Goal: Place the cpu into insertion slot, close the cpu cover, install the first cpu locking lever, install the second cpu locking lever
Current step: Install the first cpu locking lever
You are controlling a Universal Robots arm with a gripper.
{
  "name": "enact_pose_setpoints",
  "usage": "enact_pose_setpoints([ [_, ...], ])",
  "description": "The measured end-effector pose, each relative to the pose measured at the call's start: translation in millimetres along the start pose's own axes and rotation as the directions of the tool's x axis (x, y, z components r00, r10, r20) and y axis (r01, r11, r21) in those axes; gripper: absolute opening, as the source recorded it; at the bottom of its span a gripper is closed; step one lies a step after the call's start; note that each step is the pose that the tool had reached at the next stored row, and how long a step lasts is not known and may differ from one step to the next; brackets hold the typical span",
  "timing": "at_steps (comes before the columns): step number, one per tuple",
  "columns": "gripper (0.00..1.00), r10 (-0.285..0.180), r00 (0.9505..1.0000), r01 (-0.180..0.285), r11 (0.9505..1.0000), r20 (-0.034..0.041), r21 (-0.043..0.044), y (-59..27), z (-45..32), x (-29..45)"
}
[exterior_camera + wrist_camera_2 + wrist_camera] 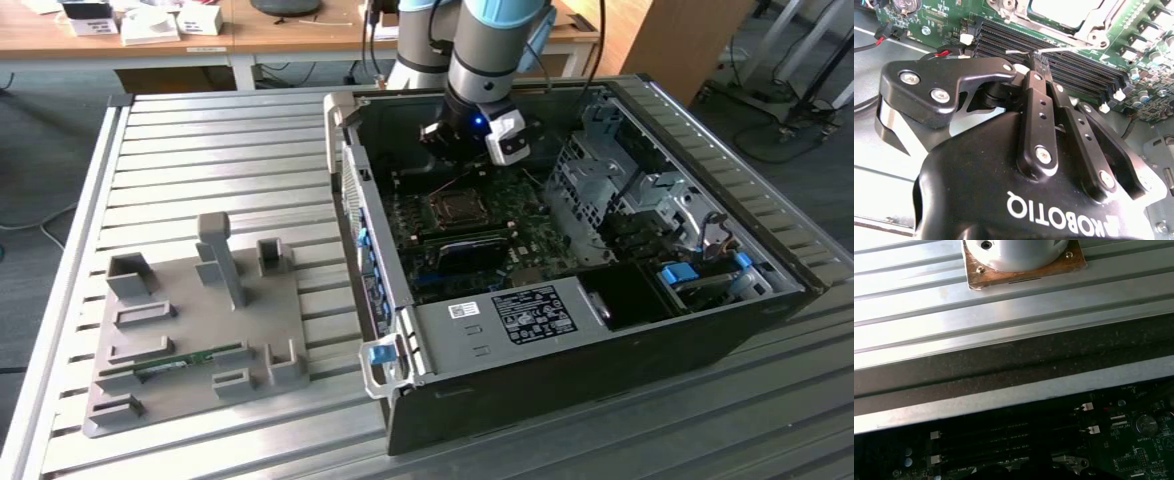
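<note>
- The cpu [1064, 9] is seen seated, with the cpu cover [1081, 30] lowered flat around it, in the cpu socket [458, 208] at the centre of the exterior view. Both steps are judged done.
- The gripper [1038, 60] is drawn together at its tips on a thin locking lever [1069, 48] (pinched, as far as can be told), which is judged not yet latched.
- Which lever this is cannot be told.
- Room is tight: memory slots [1079, 75] lie just beside the tips, and the case wall [350, 190] stands at centre left.
</note>
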State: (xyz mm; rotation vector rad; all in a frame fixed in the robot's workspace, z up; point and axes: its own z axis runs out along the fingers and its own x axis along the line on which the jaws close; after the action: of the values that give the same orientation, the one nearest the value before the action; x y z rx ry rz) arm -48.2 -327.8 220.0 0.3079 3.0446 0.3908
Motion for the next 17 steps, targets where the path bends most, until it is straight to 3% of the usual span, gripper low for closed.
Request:
enact_pose_setpoints([
  [17, 0.11, 0.0, 1.0, 0.0, 1.0, -0.0001, 0.0001, -2.4, 11.8, -3.1],
])
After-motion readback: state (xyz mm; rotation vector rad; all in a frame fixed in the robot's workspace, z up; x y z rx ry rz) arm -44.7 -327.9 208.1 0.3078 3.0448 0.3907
